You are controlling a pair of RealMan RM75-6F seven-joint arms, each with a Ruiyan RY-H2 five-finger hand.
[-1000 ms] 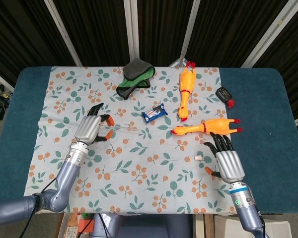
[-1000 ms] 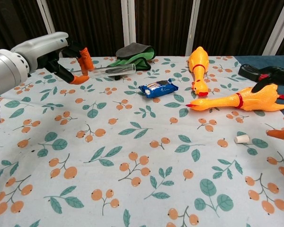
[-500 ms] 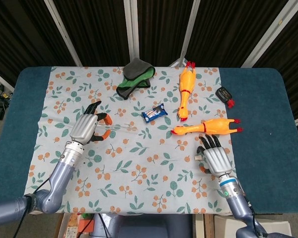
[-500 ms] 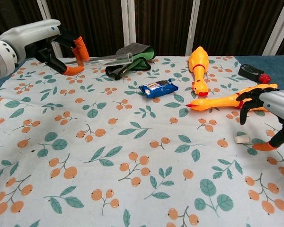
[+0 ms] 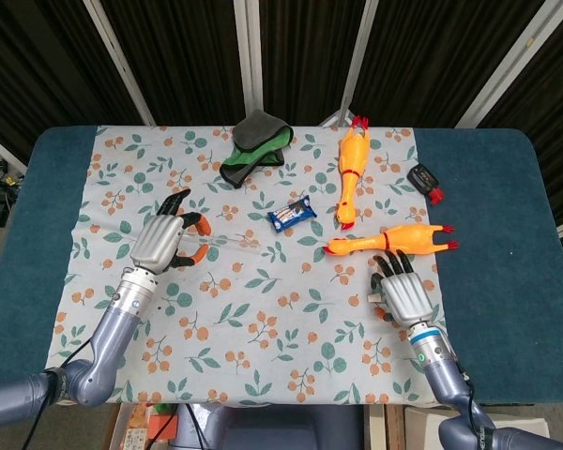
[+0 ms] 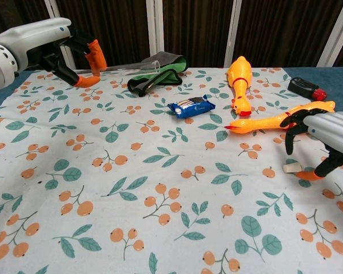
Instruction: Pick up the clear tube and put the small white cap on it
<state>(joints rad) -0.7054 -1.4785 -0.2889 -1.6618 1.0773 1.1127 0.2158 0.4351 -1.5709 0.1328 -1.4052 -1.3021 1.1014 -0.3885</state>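
Note:
My left hand (image 5: pixel 159 246) holds the clear tube (image 6: pixel 131 67) by one end, lifted above the cloth at the far left. The tube lies roughly level, its open end pointing towards the green cloth. In the head view the tube (image 5: pixel 227 244) sticks out to the right of that hand. The small white cap (image 6: pixel 291 167) lies on the cloth at the right. My right hand (image 6: pixel 323 132) hovers over it with fingers spread, and its orange thumb tip sits on the cloth just right of the cap. It holds nothing. In the head view the right hand (image 5: pixel 403 293) sits below the lower chicken.
Two orange rubber chickens (image 5: pixel 350 176) (image 5: pixel 394 240) lie at the right, the lower one just beyond my right hand. A blue snack packet (image 5: pixel 292 215) sits mid-table, a green and grey cloth (image 5: pixel 251 145) at the back, and a black-and-red object (image 5: pixel 424 177) at the far right.
My right hand has lowered towards the cap, its thumb coming down beside it. My left hand has raised the tube a little higher.

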